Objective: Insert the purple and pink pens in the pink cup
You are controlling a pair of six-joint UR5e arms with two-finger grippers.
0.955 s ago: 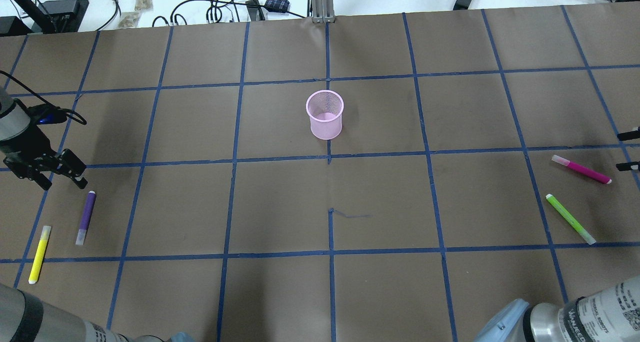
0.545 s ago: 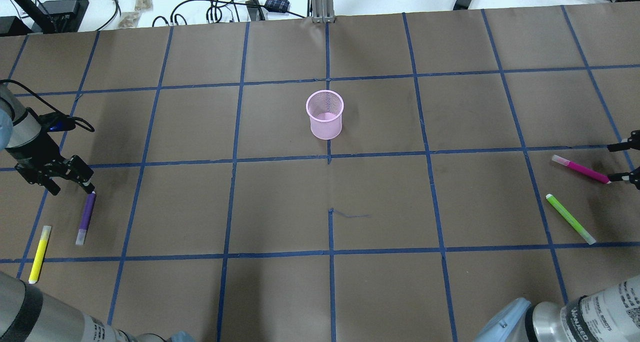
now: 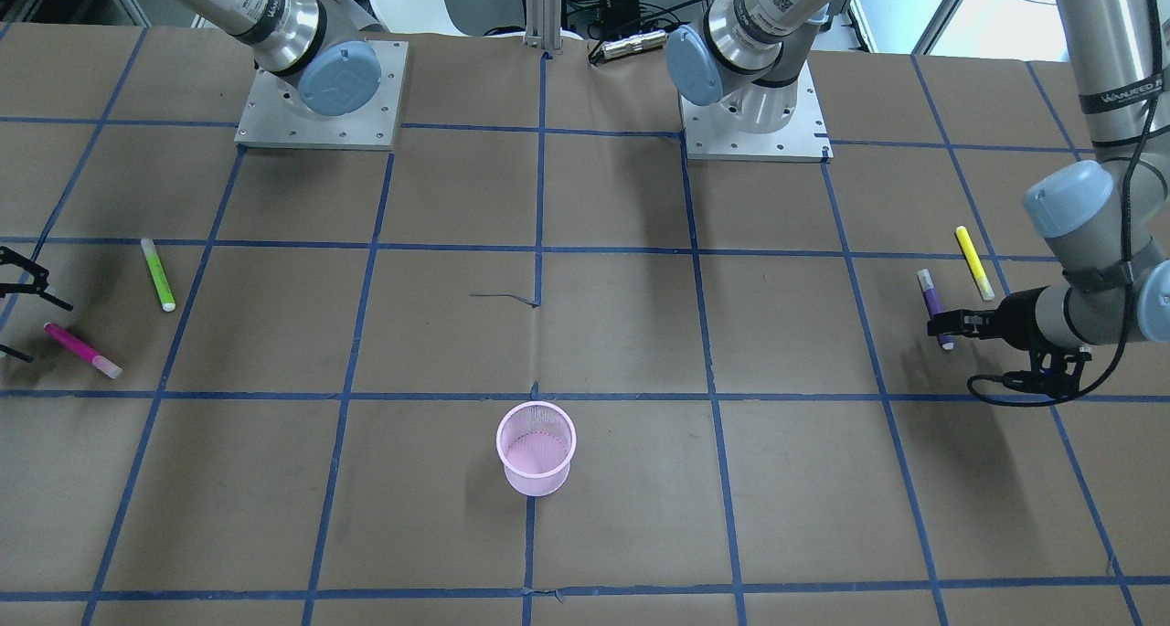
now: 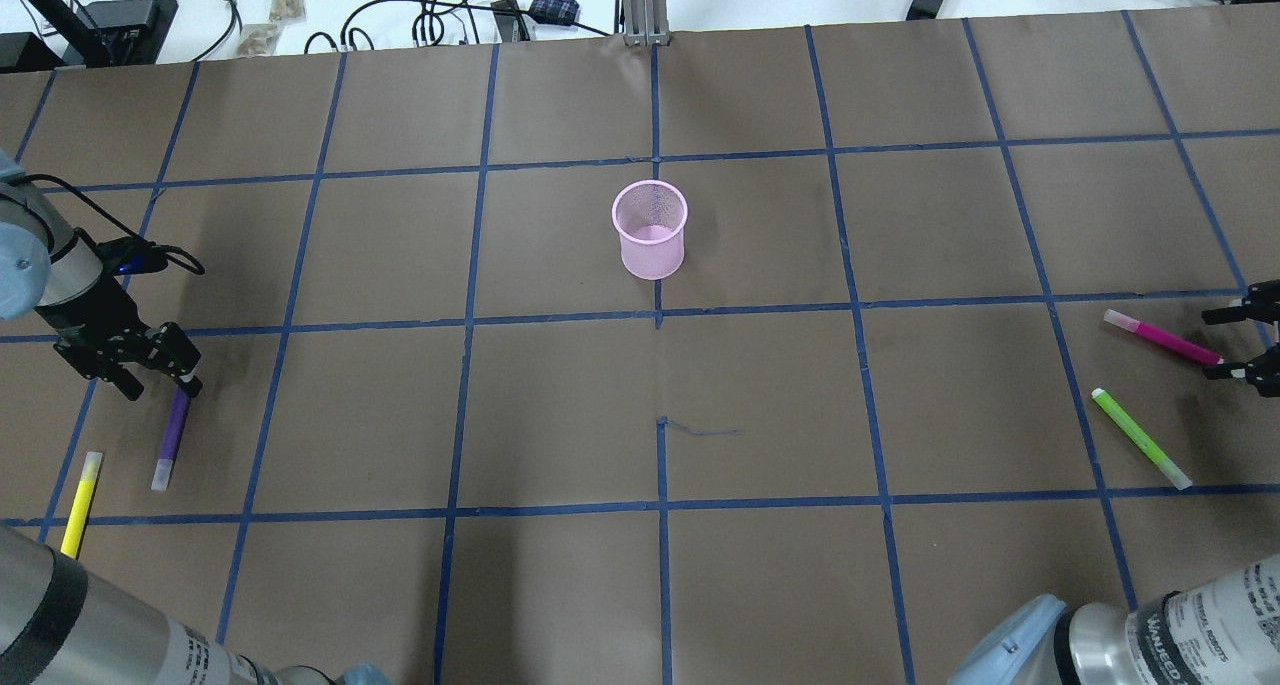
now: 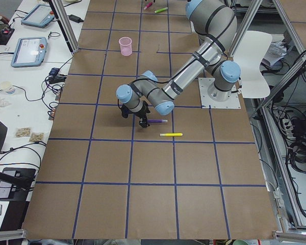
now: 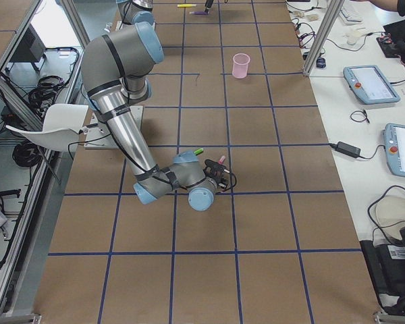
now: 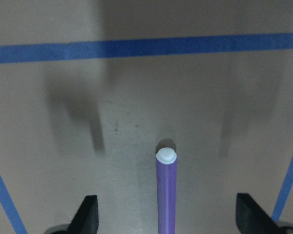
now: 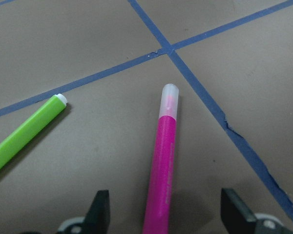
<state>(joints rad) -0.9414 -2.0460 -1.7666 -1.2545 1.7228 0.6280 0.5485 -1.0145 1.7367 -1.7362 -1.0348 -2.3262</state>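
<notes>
The pink cup point(image 4: 650, 233) stands upright mid-table point(image 4: 760, 405), well apart from both pens. My left gripper point(image 7: 168, 217), jaws spread, straddles the purple pen point(image 4: 170, 440) at its white-tipped end. My right gripper point(image 8: 168, 212), also spread, straddles the pink pen point(image 4: 1160, 338).

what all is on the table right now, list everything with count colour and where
pink cup: 1, pink mesh, upright near the table's middle
purple pen: 1, purple, flat on the robot's left side
yellow pen: 1, yellow, flat just outside the purple pen
pink pen: 1, magenta, flat on the robot's right side
green pen: 1, lime green, flat beside the pink pen, apart from it
table: 1, brown with blue tape grid
cables: several, black, beyond the far edge
left claw: 1, black, open over the purple pen's far end
right claw: 1, black, open around the pink pen's outer end
</notes>
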